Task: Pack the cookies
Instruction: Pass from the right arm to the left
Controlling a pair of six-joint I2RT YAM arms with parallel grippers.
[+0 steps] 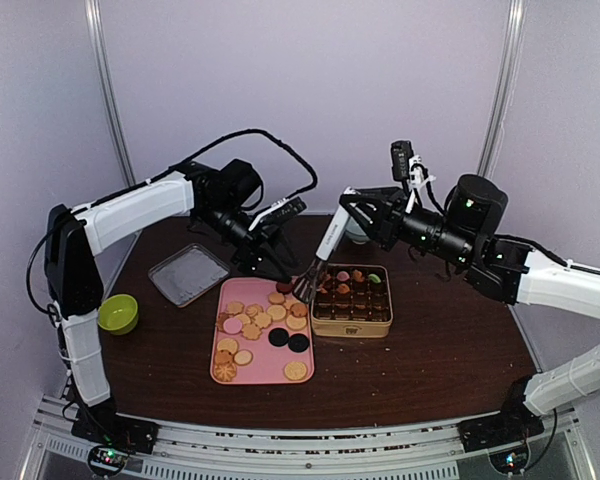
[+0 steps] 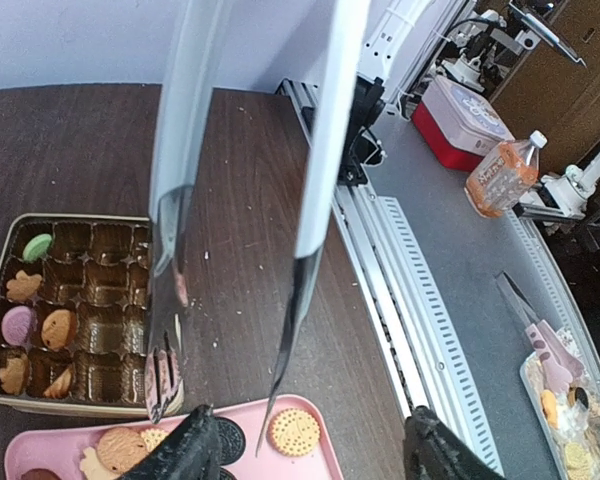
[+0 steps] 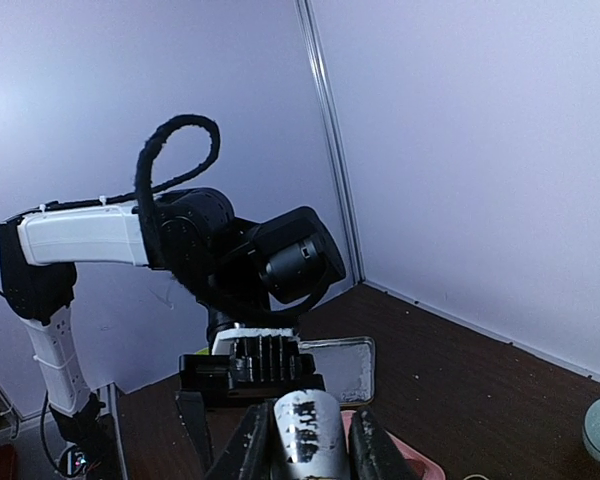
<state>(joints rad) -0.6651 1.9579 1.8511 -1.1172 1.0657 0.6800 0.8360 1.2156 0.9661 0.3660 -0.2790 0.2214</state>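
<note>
Tongs [image 1: 323, 245] tight in right hand [image 1: 347, 202], tips between tin [image 1: 350, 328] and tray [image 1: 268, 368] of cookies [image 1: 263, 320]; left hand [image 2: 306, 440] apart.

Two tabletop robots in matching livery: the left white-and-black jointed arm [image 1: 130, 212] and the right white-and-black jointed arm [image 1: 570, 287] both pair glossy white shell links with matte black cylindrical joints. A thick black fabric-sleeved cable [image 3: 183, 121] arcs in a loop above the left arm's far end. Small green indicator lights [image 1: 468, 203] glow on the joints and by the black base blocks [image 1: 120, 432] at the near rail. A small black camera module [image 1: 402, 160] rides the right wrist. The black two-finger left gripper [image 2: 315, 450] has blunt, matte fingers [image 2: 195, 450], as does the black two-finger right gripper [image 3: 310, 450].
</note>
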